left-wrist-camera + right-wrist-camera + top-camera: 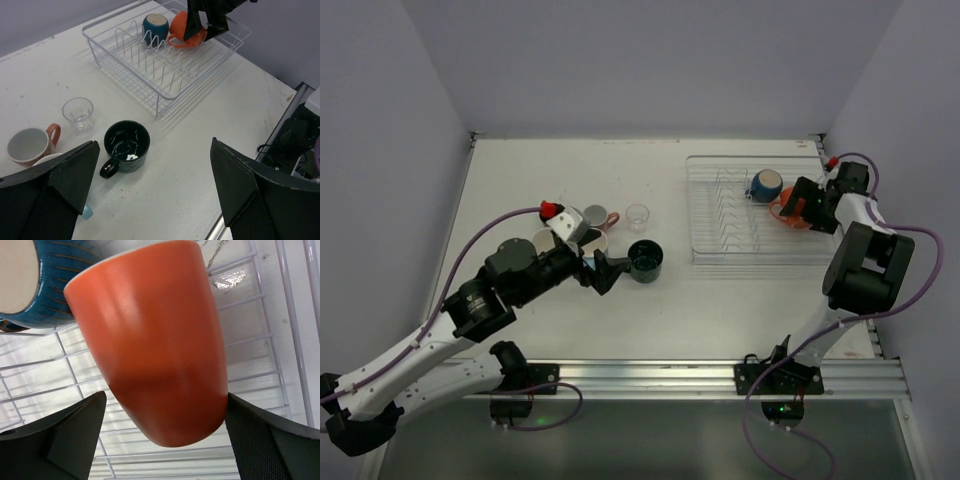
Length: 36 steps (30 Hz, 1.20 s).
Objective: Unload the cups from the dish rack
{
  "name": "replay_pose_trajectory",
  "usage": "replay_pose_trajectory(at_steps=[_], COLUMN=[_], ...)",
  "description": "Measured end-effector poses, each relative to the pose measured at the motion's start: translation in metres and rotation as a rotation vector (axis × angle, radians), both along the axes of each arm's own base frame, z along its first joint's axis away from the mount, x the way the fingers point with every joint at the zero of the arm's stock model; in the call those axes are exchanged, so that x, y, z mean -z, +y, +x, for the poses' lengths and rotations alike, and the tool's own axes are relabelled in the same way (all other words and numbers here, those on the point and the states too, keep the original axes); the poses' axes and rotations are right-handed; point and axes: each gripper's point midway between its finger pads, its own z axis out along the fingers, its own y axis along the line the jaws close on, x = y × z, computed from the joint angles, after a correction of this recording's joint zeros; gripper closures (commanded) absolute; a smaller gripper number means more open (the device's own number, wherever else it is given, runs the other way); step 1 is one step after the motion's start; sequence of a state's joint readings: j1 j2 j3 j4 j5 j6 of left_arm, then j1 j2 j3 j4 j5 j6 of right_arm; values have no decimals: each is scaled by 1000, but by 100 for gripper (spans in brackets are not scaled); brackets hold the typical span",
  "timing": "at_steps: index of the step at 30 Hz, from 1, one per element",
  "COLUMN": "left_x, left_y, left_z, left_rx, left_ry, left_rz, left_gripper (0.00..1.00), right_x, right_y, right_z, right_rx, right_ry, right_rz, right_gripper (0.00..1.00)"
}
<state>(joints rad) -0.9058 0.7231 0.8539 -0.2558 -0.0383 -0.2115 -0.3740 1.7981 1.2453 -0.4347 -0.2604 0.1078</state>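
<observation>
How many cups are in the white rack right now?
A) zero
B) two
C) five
B: only the blue cup and the orange cup are in the rack.

Two cups (pixel 766 185) lie in the dish rack (pixel 715 246).
</observation>
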Motion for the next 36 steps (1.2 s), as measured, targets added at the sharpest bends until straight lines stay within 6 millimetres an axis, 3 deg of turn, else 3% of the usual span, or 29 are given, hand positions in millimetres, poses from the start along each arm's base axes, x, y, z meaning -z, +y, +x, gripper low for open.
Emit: replay_pose_trajectory(at_steps=[6, 15, 19, 22, 23, 24, 27, 31, 36], left_x=[7, 18, 22, 25, 26, 27, 28, 29, 32], left_y=[-3, -8, -9, -11, -11, -11, -12, -13, -18], left_z=[3, 8, 9, 11, 11, 11, 12, 12, 11], left_rx=[-1, -2, -2, -6, -6, -6, -5, 0, 12], left_ry=[6, 27, 35, 42, 44, 45, 48, 53, 74], left_rz=[26, 57, 67, 77, 79, 81, 83, 85, 81], left_gripper=[0, 0, 0, 0, 0, 0, 0, 0, 0], right_x=[-5, 4, 0, 0, 0, 0, -3, -18, -76], right_y=[-1, -6, -10, -11, -11, -11, -6, 5, 15], right_z=[7, 23, 30, 31, 32, 32, 27, 17, 14], right_rx=[-16, -25, -25, -28, -23, -20, -19, -16, 8], right_ry=[-26, -13, -17, -15, -16, -18, -22, -31, -159], right_rz=[-7, -30, -63, -82, -88, -94, -112, -142, -159], right_gripper=[1, 3, 18, 44, 59, 64, 73, 76, 80])
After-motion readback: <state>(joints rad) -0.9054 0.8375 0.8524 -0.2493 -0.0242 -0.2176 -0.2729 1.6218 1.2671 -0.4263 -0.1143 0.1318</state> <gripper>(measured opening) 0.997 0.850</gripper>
